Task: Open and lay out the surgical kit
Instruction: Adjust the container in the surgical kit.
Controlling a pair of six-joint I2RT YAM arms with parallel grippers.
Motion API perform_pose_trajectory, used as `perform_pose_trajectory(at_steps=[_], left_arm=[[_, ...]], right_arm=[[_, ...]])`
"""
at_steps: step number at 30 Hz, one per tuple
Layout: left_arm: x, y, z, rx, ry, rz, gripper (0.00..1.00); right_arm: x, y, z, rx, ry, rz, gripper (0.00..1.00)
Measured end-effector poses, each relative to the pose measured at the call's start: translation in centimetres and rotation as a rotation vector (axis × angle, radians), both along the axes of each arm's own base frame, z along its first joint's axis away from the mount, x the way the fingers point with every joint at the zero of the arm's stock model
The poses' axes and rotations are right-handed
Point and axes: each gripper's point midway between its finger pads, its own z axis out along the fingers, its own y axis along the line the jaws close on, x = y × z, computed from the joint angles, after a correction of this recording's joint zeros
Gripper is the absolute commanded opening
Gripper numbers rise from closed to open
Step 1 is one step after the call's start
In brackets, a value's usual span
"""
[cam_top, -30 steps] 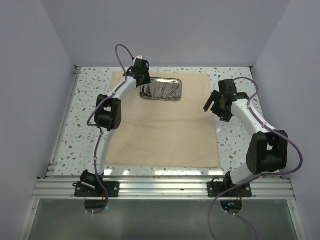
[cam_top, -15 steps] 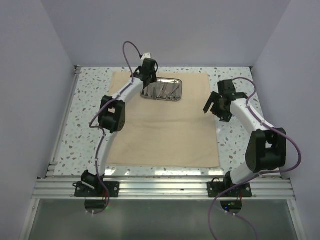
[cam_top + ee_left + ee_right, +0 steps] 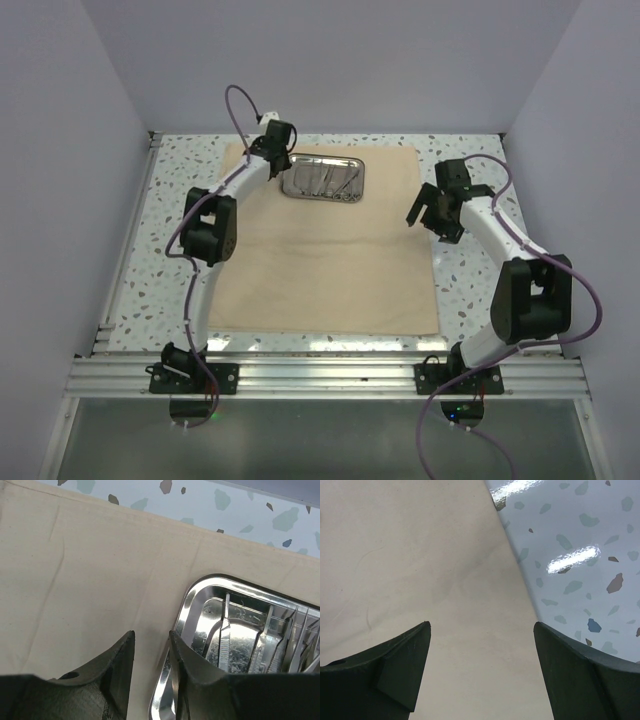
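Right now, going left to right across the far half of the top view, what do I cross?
left gripper → steel tray → right gripper. The tan cloth spreads across most of that span, so it has no clear place in the order.

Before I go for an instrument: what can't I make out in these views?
- Instruments: left wrist, cut off by the right edge, overlapping, glare; top view, too small to count.
- Tray, near corner: left wrist, behind a finger of the left gripper; contact unclear.
- Right wrist: only cloth and table; tray outside the frame.
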Motion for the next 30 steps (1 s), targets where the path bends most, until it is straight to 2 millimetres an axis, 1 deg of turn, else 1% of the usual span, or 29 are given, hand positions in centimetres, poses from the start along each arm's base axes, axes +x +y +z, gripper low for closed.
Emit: perform_pose_trajectory(at_steps=[3, 9, 12, 13, 14, 16, 17, 19, 20, 24, 30], left_arm=[[-0.3, 0.3, -0.8, -0.008, 0.025, -0.018, 0.36], [-1.8, -0.8, -3.2, -0.025, 0.097, -0.097, 0.36], [-2.1, -1.3, -3.6, -0.035, 0.105, -0.121, 0.35], [-2.1, -1.4, -3.6, -0.035, 0.106, -0.125, 0.34], [-2.1, -1.4, -3.6, -0.035, 0.108, -0.13, 0.26], [-2.1, -1.5, -3.6, -0.039, 0.11, -0.139, 0.17], [-2.1, -1.5, -3.5, -0.037, 0.111, -0.141, 0.1], [-2.1, -1.4, -3.3, -0.03, 0.111, -0.139, 0.02], [-2.1, -1.4, -3.3, -0.031, 0.111, -0.138, 0.0], [-2.6, -1.3, -3.3, -0.038, 0.118, -0.146, 0.0], [-5.2, -0.7, -3.3, -0.026, 0.153, -0.18, 0.0]], right_arm=[[0.1, 0.0, -0.2, 0.001, 0.004, 0.001, 0.88], [0.1, 0.0, -0.7, 0.0, 0.016, 0.001, 0.88], [0.2, 0.1, -0.8, 0.0, 0.018, 0.001, 0.87], [0.2, 0.1, -0.8, 0.0, 0.018, 0.001, 0.87], [0.2, 0.1, -0.8, -0.001, 0.017, 0.001, 0.87], [0.2, 0.0, -0.8, -0.001, 0.018, 0.002, 0.87], [0.2, 0.0, -0.8, -0.001, 0.017, 0.003, 0.87], [0.2, 0.0, -0.8, -0.003, 0.017, 0.004, 0.87], [0.1, 0.0, -0.8, -0.004, 0.018, 0.006, 0.87], [0.2, 0.0, -0.8, -0.005, 0.018, 0.01, 0.87], [0.2, 0.0, -1.1, -0.007, 0.027, 0.011, 0.87]])
